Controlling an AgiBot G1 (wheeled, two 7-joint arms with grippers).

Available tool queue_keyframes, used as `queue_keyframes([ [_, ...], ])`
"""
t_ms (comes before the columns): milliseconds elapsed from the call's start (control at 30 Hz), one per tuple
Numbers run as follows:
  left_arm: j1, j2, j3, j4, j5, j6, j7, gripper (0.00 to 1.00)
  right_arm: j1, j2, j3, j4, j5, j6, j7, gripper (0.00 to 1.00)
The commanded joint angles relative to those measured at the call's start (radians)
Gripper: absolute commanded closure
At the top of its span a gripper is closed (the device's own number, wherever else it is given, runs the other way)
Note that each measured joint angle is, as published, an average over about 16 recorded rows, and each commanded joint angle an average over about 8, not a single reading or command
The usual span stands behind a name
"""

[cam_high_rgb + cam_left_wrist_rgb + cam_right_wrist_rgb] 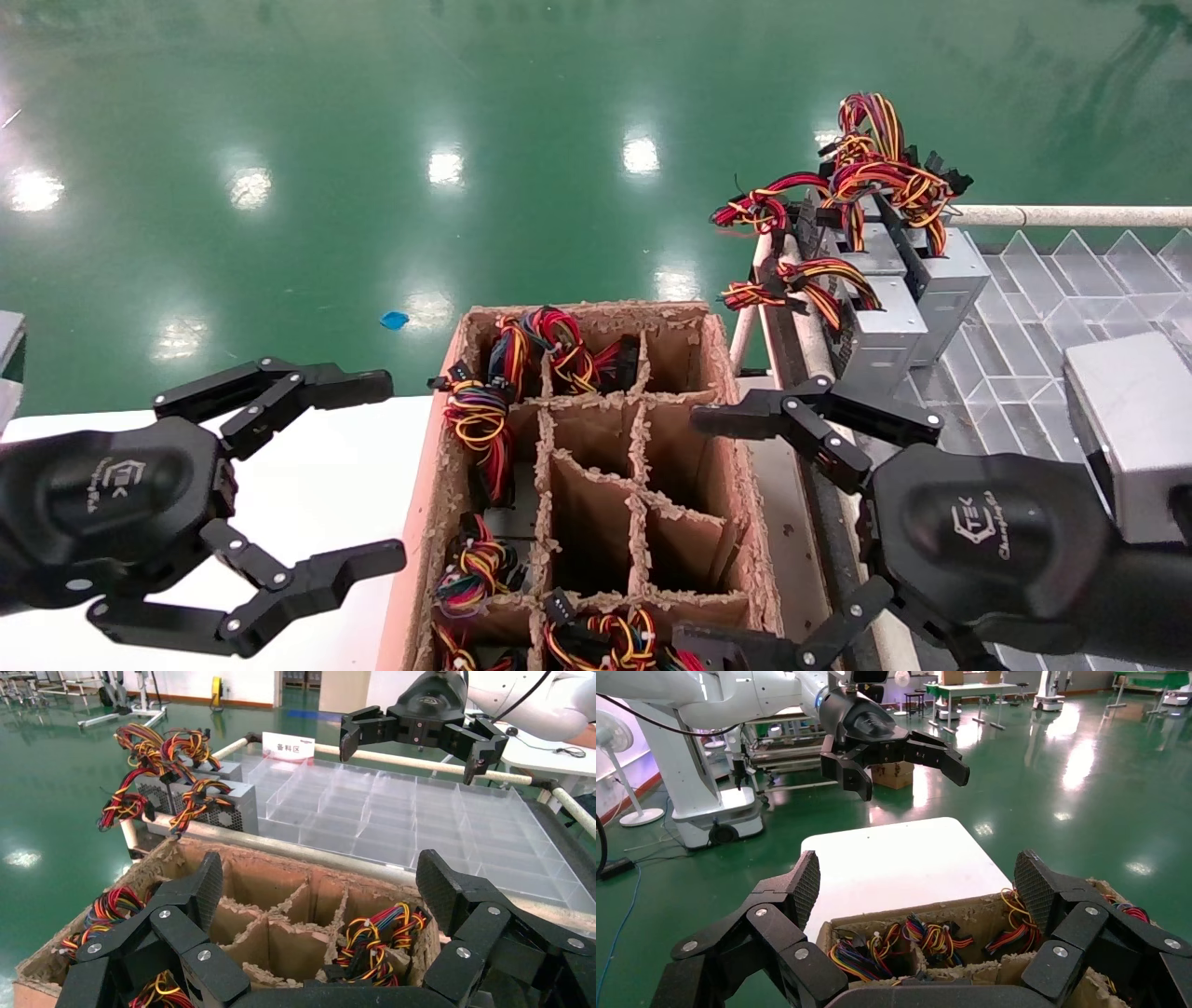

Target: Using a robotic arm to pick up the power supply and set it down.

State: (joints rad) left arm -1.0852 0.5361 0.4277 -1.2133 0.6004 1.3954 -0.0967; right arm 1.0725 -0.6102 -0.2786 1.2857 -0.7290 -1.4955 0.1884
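Left gripper (307, 485): jaws spread, empty, over white table (307, 485)
Right gripper (745, 522): jaws spread, empty, beside cardboard box (447, 485)
Power supply (484, 419): in a box compartment, wires up
Risk: jaws could snag wire bundles or torn dividers

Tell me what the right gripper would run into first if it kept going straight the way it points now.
Probably the left gripper: the right gripper is open, pointing across the box's near rim toward the left one. Depth is unclear.
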Motion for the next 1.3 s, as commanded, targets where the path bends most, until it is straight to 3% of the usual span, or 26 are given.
queue_keyframes([
  [33, 0.000, 0.000, 0.000, 0.000, 0.000, 0.000, 0.000, 0.00, 0.001, 0.000, 0.000, -0.001, 0.000, 0.000, 0.000, 0.00],
  [1300, 0.000, 0.000, 0.000, 0.000, 0.000, 0.000, 0.000, 0.00, 0.003, -0.001, -0.001, -0.003, -0.002, 0.000, -0.002, 0.00],
])
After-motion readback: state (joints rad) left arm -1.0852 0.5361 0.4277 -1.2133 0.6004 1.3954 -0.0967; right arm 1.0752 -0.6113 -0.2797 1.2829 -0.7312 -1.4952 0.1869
